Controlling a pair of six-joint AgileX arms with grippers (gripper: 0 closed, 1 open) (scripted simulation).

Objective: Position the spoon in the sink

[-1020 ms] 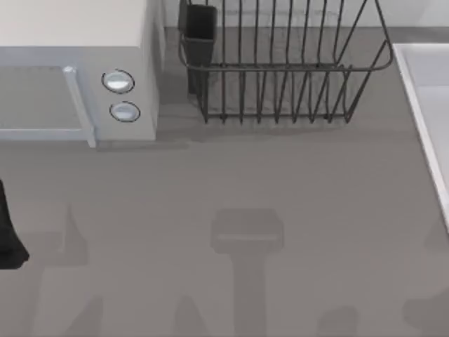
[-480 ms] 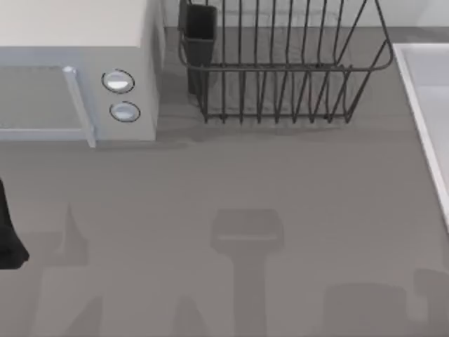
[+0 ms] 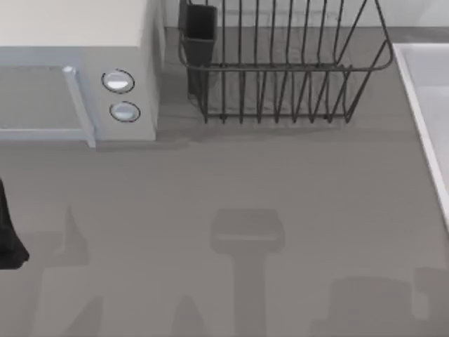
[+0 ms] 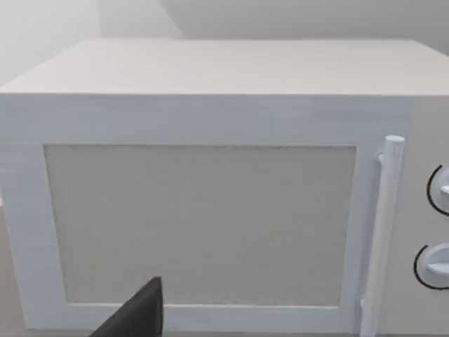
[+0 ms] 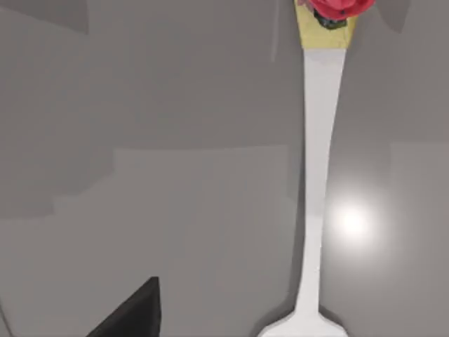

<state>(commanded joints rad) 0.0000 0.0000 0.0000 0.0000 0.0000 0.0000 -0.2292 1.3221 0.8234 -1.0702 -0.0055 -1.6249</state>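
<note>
spoon (image 5: pixel 315 182) flat on table (image 5: pixel 175 175), red-tipped

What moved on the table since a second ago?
Only a shadow near the top view's bottom right corner grew and spread leftward across the table. The microwave, the dish rack, the sink and the left arm stayed put.

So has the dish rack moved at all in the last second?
No. In the top view the dish rack sits at the same spot beside the microwave, with the sink rim to its right as before.
</note>
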